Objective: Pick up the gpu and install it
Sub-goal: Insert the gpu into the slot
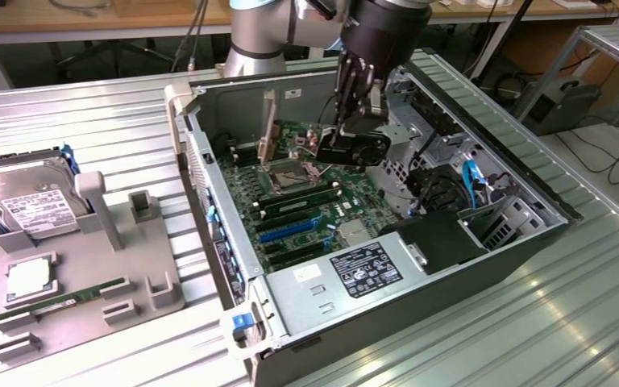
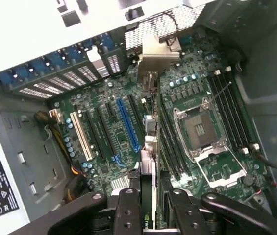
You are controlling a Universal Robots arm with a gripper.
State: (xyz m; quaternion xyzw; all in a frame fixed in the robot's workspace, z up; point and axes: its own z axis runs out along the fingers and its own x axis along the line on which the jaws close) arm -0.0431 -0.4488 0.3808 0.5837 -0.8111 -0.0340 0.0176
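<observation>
The gpu (image 2: 148, 171) shows edge-on in the wrist view as a narrow dark strip, so its faces are hidden. Its near end is cut off between the fingers (image 2: 128, 210) of the end effector (image 2: 150, 210), which is clamped on it from both sides. Its silvery bracket (image 2: 155, 51) sits at the far end, close to the rear slot openings of the computer case (image 1: 525, 242). The card hangs over the motherboard (image 2: 104, 127), between the blue slot (image 2: 128, 122) and the CPU socket (image 2: 199, 129). I cannot tell whether its lower edge touches a slot.

In the exterior view the end effector (image 1: 351, 149) reaches down into the open case and the card shows below it. The power supply (image 1: 363, 270) fills the case's near end.

Near the table's (image 1: 105, 121) edge at the exterior view's left, a grey tray (image 1: 159, 278) holds a hard drive (image 1: 25, 201) standing up and a memory stick (image 1: 57, 302) lying flat.
</observation>
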